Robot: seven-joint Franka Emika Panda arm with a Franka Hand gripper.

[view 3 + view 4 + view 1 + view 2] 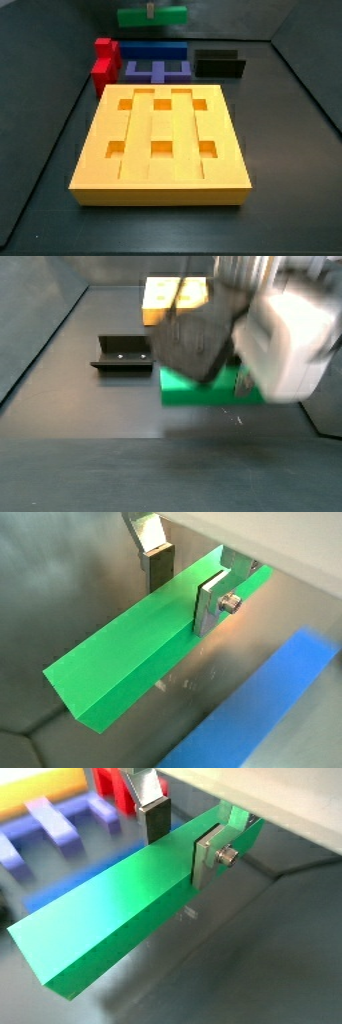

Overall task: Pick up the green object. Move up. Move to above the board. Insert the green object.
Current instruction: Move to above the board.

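Green bar (134, 652) is clamped between the silver fingers (214, 600) of the gripper (185, 836), lifted clear of the floor behind the board (163, 140) in a side view. Carrying it level over the board should help, I judge. Its square holes (163, 102) look empty.
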